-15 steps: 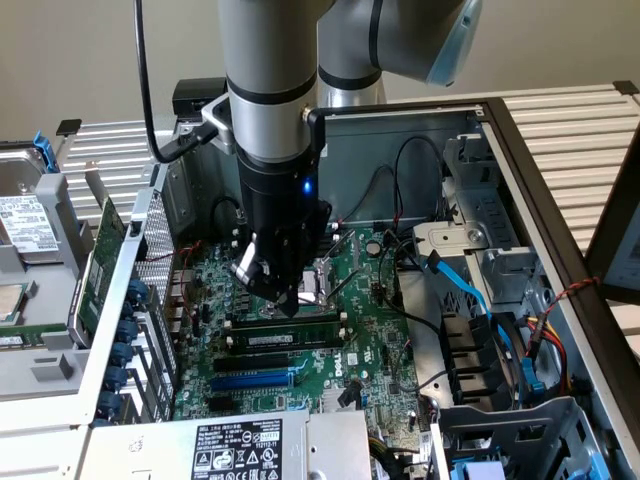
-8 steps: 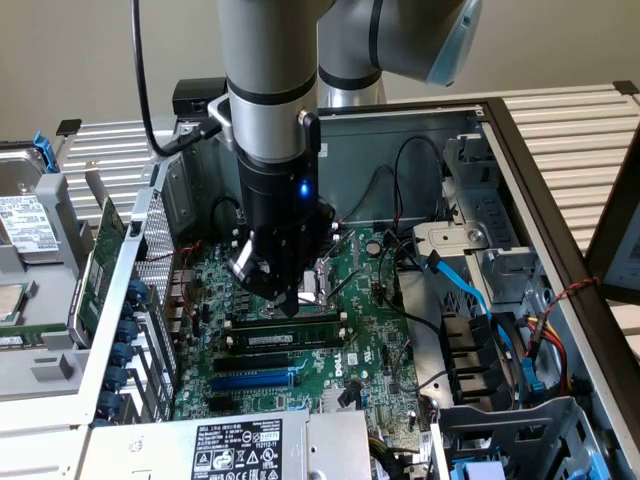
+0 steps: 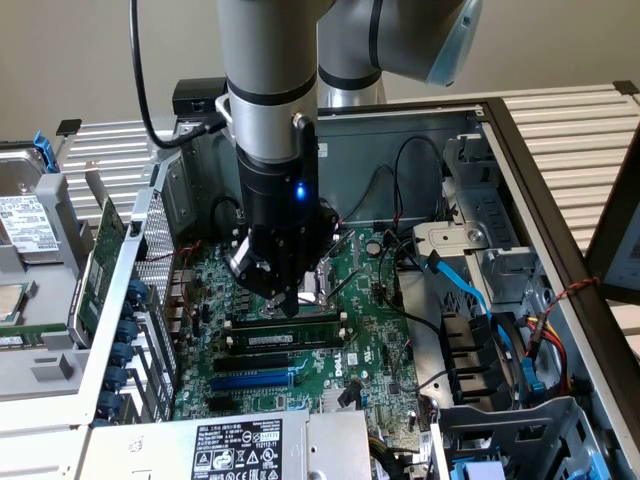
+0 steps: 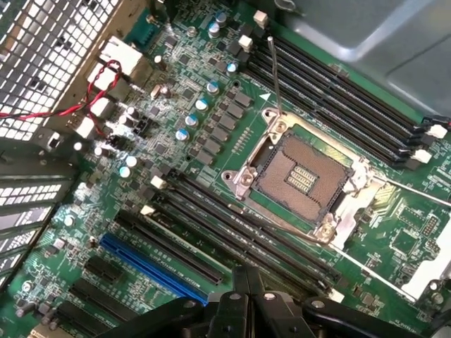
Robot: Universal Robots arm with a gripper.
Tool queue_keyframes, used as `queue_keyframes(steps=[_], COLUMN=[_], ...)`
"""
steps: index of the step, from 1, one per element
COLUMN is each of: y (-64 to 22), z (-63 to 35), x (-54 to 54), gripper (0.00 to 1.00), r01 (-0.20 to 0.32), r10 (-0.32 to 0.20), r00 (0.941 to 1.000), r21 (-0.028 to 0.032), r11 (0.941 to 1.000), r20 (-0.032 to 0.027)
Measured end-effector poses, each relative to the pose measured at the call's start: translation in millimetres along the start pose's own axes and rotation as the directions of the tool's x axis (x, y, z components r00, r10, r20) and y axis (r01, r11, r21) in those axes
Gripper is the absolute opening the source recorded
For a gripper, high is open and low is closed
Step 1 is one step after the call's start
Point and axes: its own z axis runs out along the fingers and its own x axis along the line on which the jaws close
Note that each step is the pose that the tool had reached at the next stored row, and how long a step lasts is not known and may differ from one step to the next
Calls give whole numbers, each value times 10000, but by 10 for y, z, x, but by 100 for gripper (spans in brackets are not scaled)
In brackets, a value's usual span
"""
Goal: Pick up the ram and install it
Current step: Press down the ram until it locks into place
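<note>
The ram, a long green stick with a white label strip, stands upright in a memory slot on the motherboard, just in front of the CPU socket. My gripper hangs straight down over it, fingers shut, with the tips at the stick's top edge near its middle. Whether they press on it or hover just above, I cannot tell. In the wrist view the shut gripper points down at the row of long dark memory slots beside the open CPU socket.
The board lies in an open computer case. A blue expansion slot and black slots sit in front of the ram. The perforated metal wall rises at the exterior view's left; blue and black cables and drive bays lie at its right.
</note>
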Motion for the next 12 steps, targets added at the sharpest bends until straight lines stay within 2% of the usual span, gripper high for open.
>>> queue_keyframes(steps=[6,12], y=[0,0], z=[4,8], x=[0,0], gripper=[11,11], r01=[-834,-1536], r10=[834,1536], r00=[9965,9881], r21=[9,75], r11=[9965,9881], r20=[12,-1])
